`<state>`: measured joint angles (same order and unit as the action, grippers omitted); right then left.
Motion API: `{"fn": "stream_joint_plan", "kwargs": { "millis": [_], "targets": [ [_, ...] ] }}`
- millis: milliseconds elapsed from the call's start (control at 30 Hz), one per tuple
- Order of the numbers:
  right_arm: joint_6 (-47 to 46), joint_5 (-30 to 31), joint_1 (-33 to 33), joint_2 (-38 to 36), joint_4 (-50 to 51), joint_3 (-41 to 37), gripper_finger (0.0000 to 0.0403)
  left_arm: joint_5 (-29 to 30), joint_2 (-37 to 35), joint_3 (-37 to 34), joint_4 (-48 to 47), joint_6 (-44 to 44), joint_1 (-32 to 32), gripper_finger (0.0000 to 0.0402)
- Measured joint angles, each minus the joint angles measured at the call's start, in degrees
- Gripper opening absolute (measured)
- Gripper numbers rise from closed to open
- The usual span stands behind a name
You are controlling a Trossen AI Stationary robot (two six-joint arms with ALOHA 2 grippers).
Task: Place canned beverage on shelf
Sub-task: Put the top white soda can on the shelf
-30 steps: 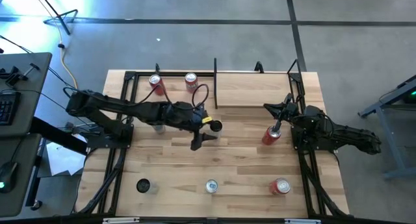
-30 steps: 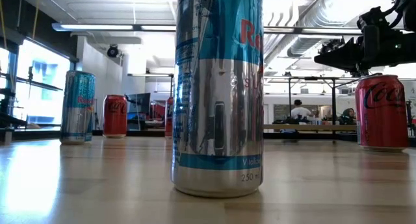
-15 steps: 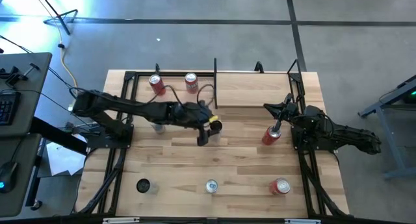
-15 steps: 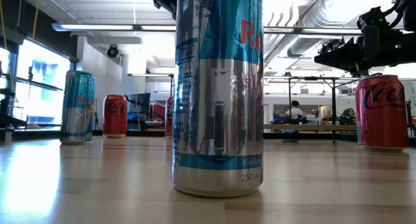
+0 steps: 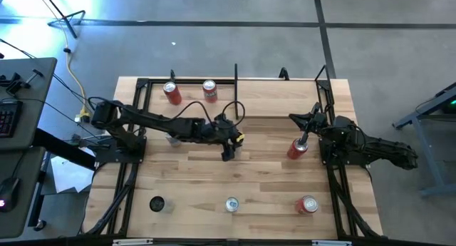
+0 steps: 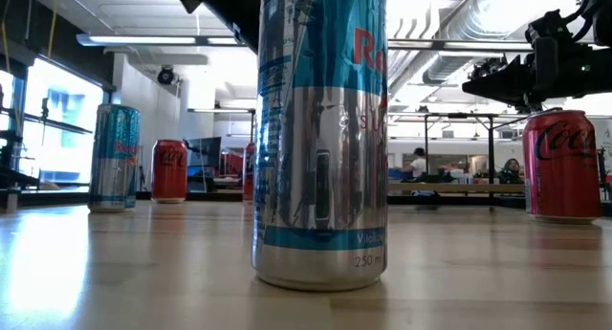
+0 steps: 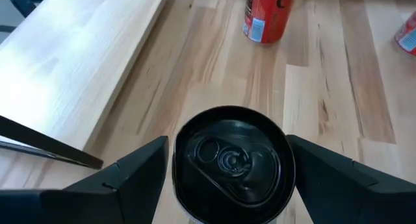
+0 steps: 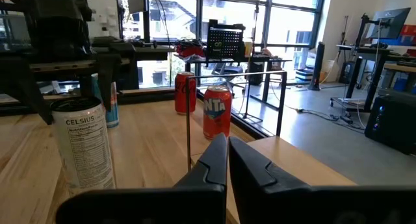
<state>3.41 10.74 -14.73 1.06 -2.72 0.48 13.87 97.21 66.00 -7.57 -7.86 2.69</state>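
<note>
Left pincer [image 5: 229, 147], fingers spread wide, sits at the centre of the overhead frame, straddling a dark-topped can [image 5: 235, 139] just below the shelf [image 5: 285, 100], the pale board with thin black posts in the upper middle. Two red cans [image 5: 171, 91] stand at upper left of the plank surface [image 5: 199, 182]. Right pincer [image 5: 305, 137], closed tight, rests at centre right with its tip at a red can [image 5: 296, 149]. Three more cans line the lower edge, a dark one [image 5: 157, 203], a silver one [image 5: 231, 204] and a red one [image 5: 307, 204].

From tabletop height, a tall silver-and-blue can [image 6: 320, 139] fills the middle of the frame. A second blue can [image 6: 115, 158] and a red can [image 6: 169, 170] stand at left; a red cola can [image 6: 562, 165] stands at right beneath a dark arm [image 6: 535, 67]. People show small in the room beyond.

Through the left wrist camera, the dark can top [image 7: 231, 160] lies at lower centre between the two spread fingers [image 7: 130, 178], neither visibly touching it. The shelf board [image 7: 71, 68] runs along the upper left; a red can [image 7: 265, 16] stands at top centre.

Through the right wrist camera, the closed fingers [image 8: 218, 165] meet at lower centre. A white Celsius can [image 8: 83, 146] stands at left, a red Fanta can [image 8: 216, 112] at centre beside a thin black post [image 8: 188, 123].
</note>
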Motion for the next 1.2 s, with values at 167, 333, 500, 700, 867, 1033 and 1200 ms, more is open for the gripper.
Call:
{"fn": "stream_joint_plan", "kwargs": {
  "millis": [167, 333, 500, 700, 867, 1033, 1200],
  "targets": [
    [-0.01, 0.02, -0.01, 0.0, 0.02, 0.01, 0.0, -2.43, -0.02, 0.0, -0.15, -1.2, -0.44, 0.0296],
    [-0.01, 0.0, -0.01, 0.0, 0.01, 0.0, 0.0, -3.41, -0.02, 0.0, -0.35, -3.05, -0.9, 0.0284],
    [0.01, 0.01, 0.01, 0.0, 0.01, 0.01, 0.0, -3.5, -0.07, 0.0, -0.43, -3.5, -0.97, 0.0241],
    [0.01, 0.0, 0.01, 0.0, 0.0, 0.01, 0.0, -4.5, -0.41, 0.0, -1.07, -2.41, -1.08, 0.0236],
    [0.01, 0.01, 0.0, 0.0, 0.02, 0.01, 0.0, -5.9, -0.68, 2.84, -2.73, -1.97, -2.76, 0.0236],
    [0.0, 0.01, -0.01, 0.02, 0.02, 0.01, 0.0, -11.54, -0.29, 9.31, -1.67, -0.49, -5.57, 0.0236],
    [-0.01, 0.02, -0.01, 0.04, 0.02, 0.01, 0.0, -13.66, 1.01, 16.92, -7.36, 3.75, -8.36, 0.0236]
  ]
}}
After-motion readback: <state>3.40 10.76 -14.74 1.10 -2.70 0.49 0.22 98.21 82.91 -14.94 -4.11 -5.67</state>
